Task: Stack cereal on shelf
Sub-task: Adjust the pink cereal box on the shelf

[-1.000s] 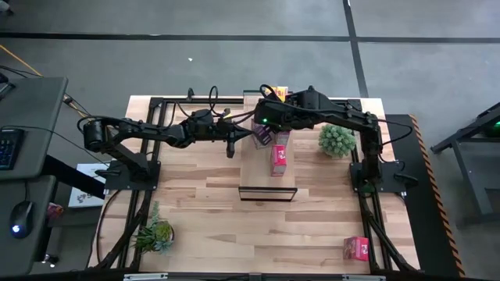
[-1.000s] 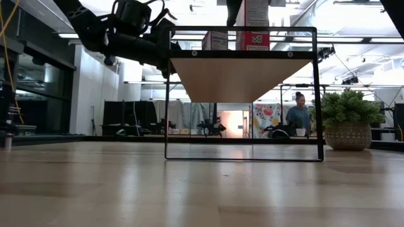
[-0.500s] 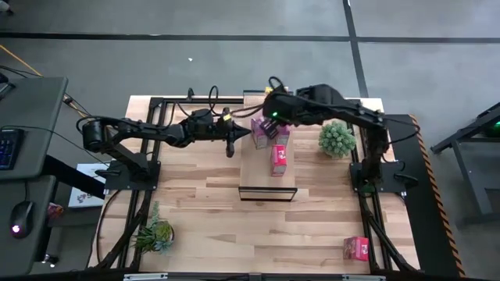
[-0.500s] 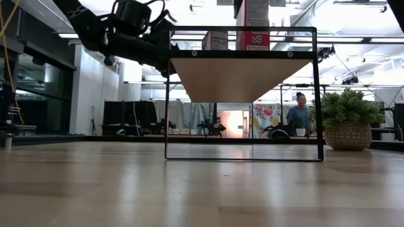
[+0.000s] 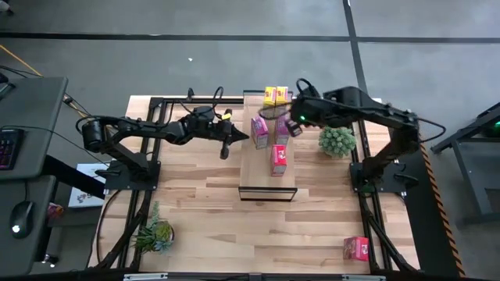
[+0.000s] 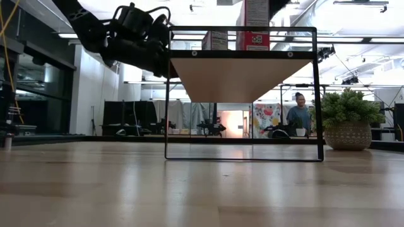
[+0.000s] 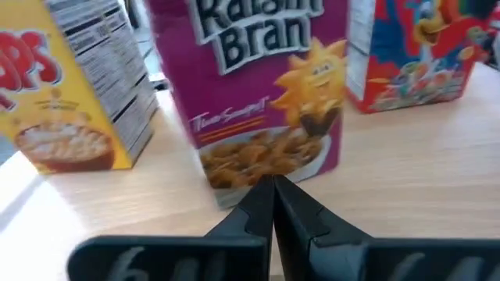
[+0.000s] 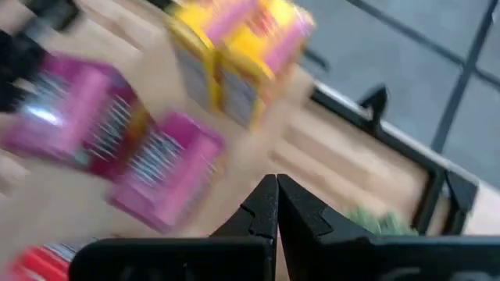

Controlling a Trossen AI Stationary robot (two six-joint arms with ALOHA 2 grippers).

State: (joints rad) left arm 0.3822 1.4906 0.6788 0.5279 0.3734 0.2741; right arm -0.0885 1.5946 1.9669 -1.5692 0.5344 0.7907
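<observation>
The shelf (image 5: 268, 179) is a light-wood plank in a thin black frame, standing mid-table. On its top stand two yellow boxes (image 5: 273, 96) at the far end, two magenta boxes (image 5: 259, 131) and a red box (image 5: 278, 158). A second red box (image 5: 356, 248) stands on the table's near right corner. My left gripper (image 5: 241, 138) is shut and hovers level at the shelf's left side, pointing at a magenta box (image 7: 258, 94) without touching it. My right gripper (image 8: 276, 187) is shut and hangs above the right magenta box (image 5: 283, 129), holding nothing.
A potted plant (image 5: 337, 140) sits just right of the shelf, under the right arm. Another plant (image 5: 155, 234) is at the near left corner. In the low view the shelf's frame (image 6: 314, 94) stands open underneath, and a person shows in the room behind.
My right gripper has drawn back from over the shelf's far end toward the table's right, uncovering the two yellow boxes. The boxes on the shelf have kept their places. My left gripper has shifted slightly.
</observation>
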